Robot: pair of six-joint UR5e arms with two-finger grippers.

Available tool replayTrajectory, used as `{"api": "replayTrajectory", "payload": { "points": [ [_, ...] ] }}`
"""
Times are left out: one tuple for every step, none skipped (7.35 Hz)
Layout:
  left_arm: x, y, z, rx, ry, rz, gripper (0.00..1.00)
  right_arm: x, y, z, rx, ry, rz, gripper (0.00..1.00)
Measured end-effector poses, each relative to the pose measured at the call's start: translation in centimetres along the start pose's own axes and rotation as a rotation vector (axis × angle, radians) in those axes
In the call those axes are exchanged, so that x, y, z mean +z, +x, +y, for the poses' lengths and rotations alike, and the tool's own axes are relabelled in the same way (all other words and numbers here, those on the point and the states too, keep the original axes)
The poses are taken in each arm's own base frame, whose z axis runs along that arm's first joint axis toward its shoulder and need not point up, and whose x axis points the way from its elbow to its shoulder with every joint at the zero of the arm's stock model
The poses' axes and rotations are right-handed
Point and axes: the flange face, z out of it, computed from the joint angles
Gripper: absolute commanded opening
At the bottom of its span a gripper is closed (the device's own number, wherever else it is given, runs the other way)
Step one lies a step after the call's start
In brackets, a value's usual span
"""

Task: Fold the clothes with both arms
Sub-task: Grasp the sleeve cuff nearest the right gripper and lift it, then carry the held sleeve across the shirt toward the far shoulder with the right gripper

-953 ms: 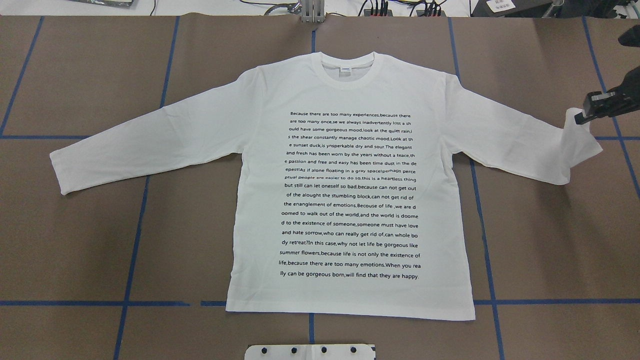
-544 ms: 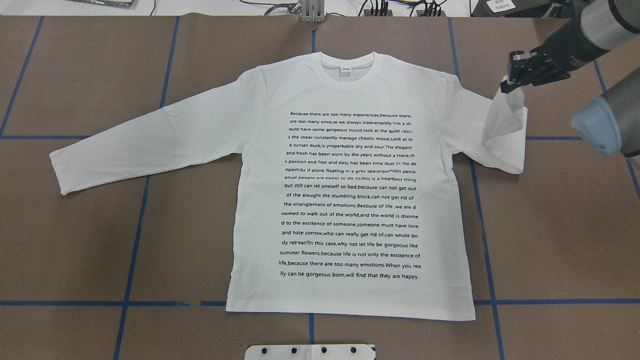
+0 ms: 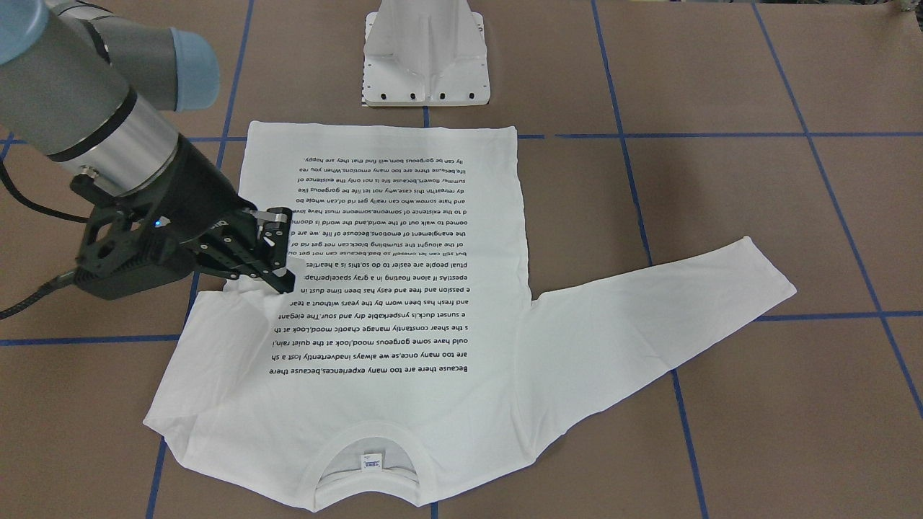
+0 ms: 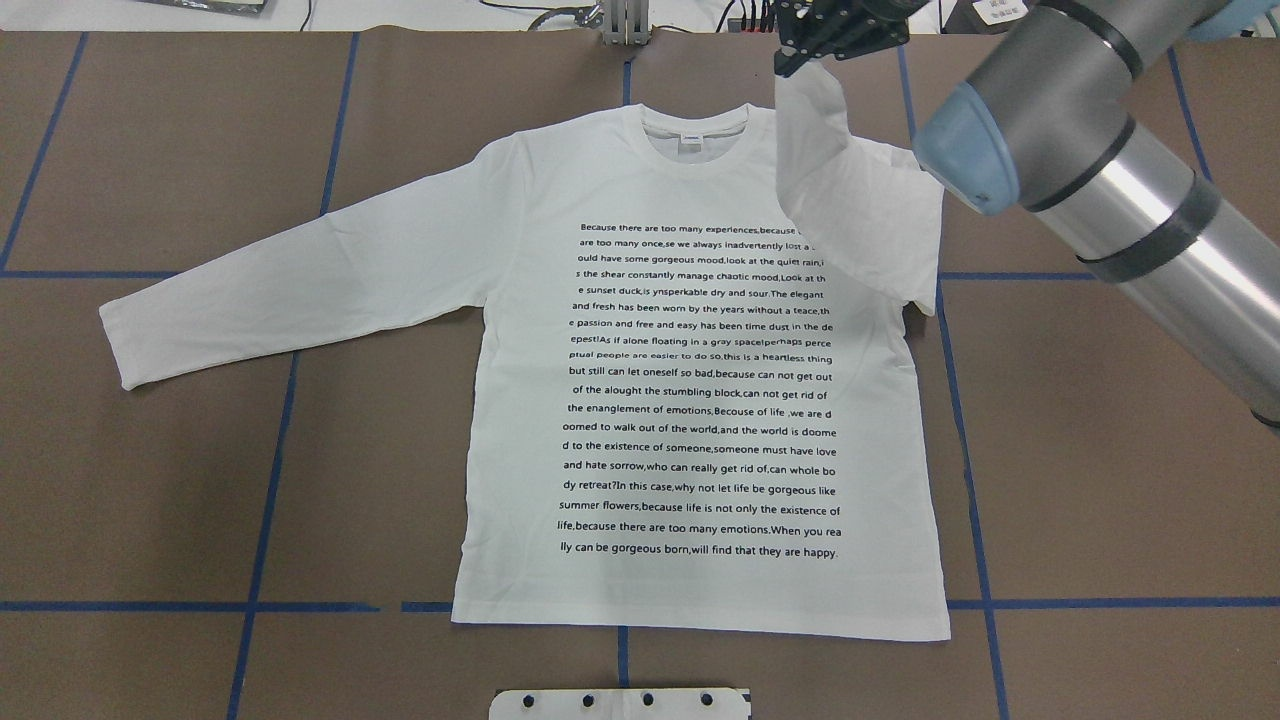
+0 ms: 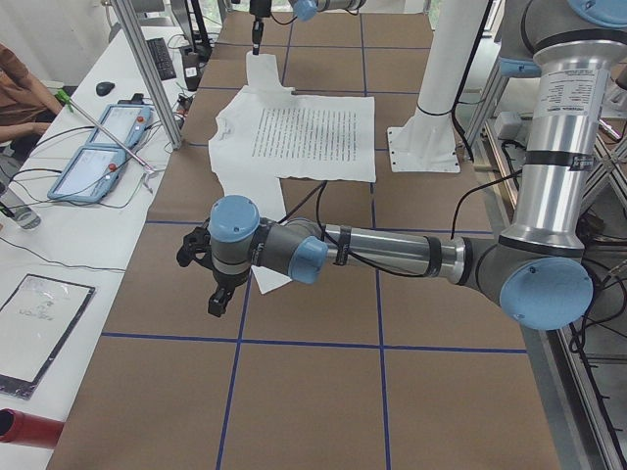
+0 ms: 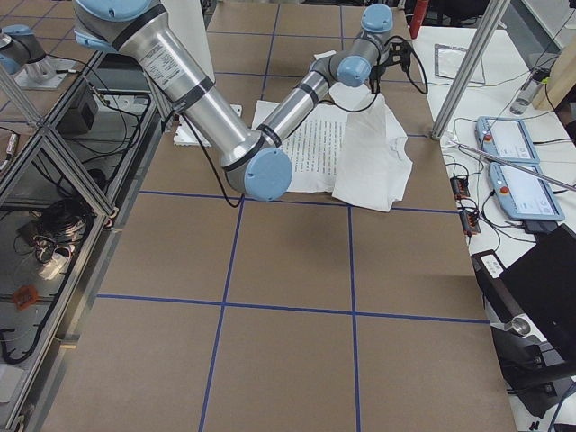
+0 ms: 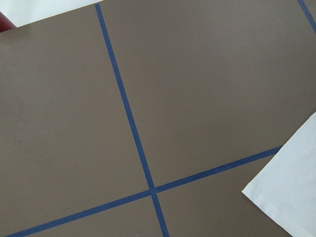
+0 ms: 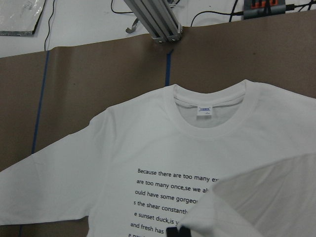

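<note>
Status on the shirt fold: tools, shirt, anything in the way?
Right tool shut on sleeve cuff, lifted above the T-shirt. Left tool off the cloth, state unclear. Pedestal base clear of hem.

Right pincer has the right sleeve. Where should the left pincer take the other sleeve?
I'd bring the left pincer in from the table's left end and pinch the T-shirt's left cuff: that sleeve lies flat, outstretched, its free end pointing that way.

The T-shirt (image 4: pixel 520 260) is white, with a block of small black text lines (image 4: pixel 700 409) on its front and a white-and-blue label (image 4: pixel 692 138) at the neck. The tabletop (image 4: pixel 1100 480) is brown, crossed by a grid of blue tape lines (image 4: pixel 150 606). The right arm (image 4: pixel 1110 190) is grey and silver with light blue caps (image 4: pixel 965 150) and a black tool (image 4: pixel 790 62); the pedestal base (image 3: pixel 425 58) is white.
</note>
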Motion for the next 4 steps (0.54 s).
{"api": "replayTrajectory", "payload": {
  "points": [
    [0.2, -0.2, 0.1, -0.003, -0.003, 0.0, 1.0, 0.7, -4.5, 0.5, -0.011, -0.002, -0.026, 0.0],
    [0.2, -0.2, 0.2, -0.005, -0.005, 0.0, 1.0, 1.9, -8.0, 1.9, -0.031, -0.003, -0.041, 0.0],
    [0.2, -0.2, 0.3, -0.005, -0.005, 0.001, 1.0, 3.9, -10.5, 3.6, -0.05, -0.009, -0.041, 0.0],
    [0.2, -0.2, 0.3, -0.006, -0.005, 0.001, 1.0, 7.2, -11.7, 4.9, -0.056, -0.015, -0.011, 0.0]
  ]
}}
